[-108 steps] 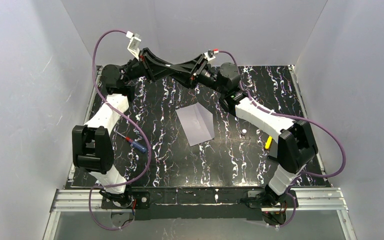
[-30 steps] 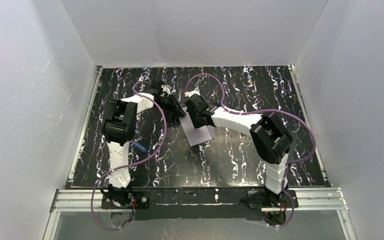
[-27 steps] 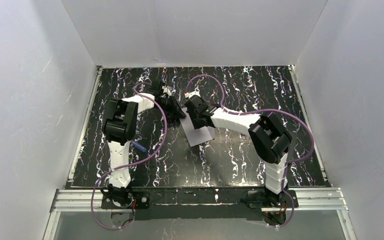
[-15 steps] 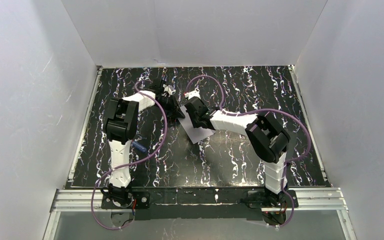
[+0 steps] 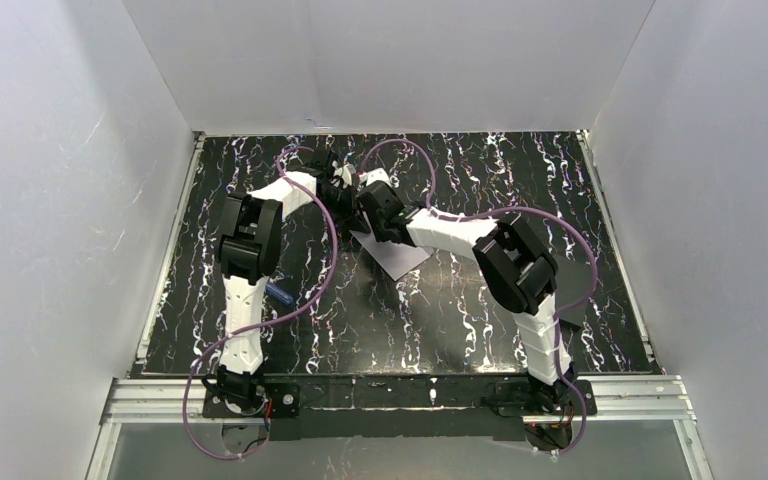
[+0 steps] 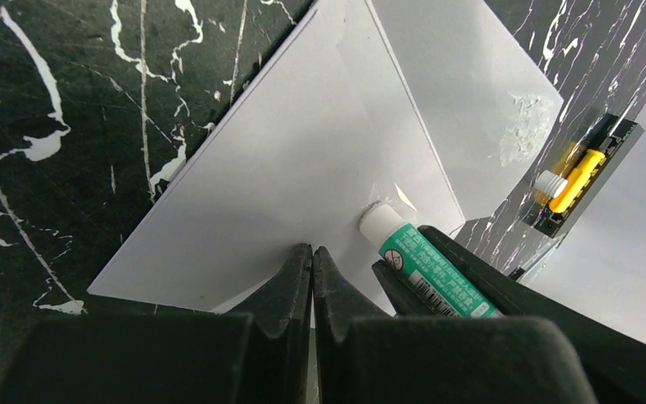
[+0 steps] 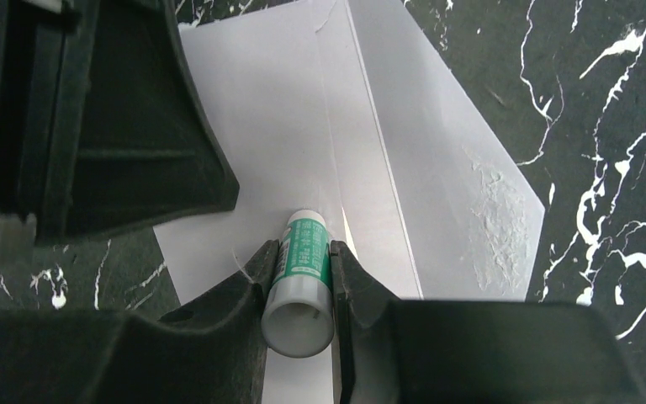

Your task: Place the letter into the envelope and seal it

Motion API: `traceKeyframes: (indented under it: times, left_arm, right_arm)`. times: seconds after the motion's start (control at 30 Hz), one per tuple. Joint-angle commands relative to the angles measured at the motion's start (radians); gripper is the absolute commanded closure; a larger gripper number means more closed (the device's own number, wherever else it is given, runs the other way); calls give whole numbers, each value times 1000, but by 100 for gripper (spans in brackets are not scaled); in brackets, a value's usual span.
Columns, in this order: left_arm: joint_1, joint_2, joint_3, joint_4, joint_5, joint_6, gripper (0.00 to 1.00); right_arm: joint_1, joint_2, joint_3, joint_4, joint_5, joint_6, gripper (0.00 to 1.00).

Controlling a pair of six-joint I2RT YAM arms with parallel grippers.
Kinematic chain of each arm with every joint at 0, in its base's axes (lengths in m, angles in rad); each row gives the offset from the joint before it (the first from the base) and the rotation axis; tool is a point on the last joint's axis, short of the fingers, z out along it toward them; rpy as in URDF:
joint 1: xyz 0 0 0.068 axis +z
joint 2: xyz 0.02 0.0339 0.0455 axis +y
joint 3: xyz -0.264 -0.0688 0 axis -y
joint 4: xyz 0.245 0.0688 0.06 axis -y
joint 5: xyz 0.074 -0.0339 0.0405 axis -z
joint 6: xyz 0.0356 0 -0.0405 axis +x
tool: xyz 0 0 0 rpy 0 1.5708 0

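From above we just get one lavender-grey envelope (image 5: 403,257) lying mid-far on the black marbled table (image 5: 460,320), half buried under the two arms. The wrist cams show us more. The right gripper (image 7: 303,248) is clamped on one green-label glue stick (image 7: 306,236), tip down by the envelope's fold, and there's a rough smear (image 7: 492,223) on the flap. The left gripper (image 6: 312,252) is pinched fully closed at the paper, but we can't tell if it's caught an edge. One yellow thing (image 6: 579,172) at the side is too small to name.

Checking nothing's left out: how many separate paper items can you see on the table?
1: the envelope, at the centre of the table. No letter shows; it may be hidden inside.
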Motion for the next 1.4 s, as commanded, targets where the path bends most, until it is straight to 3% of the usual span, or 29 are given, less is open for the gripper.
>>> traceKeyframes:
  times: [0.0, 0.3, 0.7, 1.0, 1.2, 1.37]
  left_arm:
    - [-14, 47, -4, -77, -87, 29, 100]
    - [-7, 67, -6, -74, -198, -177, 100]
    - [-8, 64, -12, -71, -249, -224, 100]
    - [-8, 74, -10, -79, -201, -168, 100]
    - [-8, 83, 4, -81, -174, -138, 100]
    - [-8, 89, 15, -77, -181, -145, 100]
  right_arm:
    - [-10, 74, 93, -154, -42, 44, 99]
    - [-10, -25, -12, -253, -74, 30, 99]
    - [-13, -95, -88, -264, -199, 12, 99]
    - [-62, 69, 70, -233, -71, 60, 99]
    - [-74, 152, 187, -243, -112, 51, 99]
    - [-74, 123, 163, -267, -129, 48, 99]
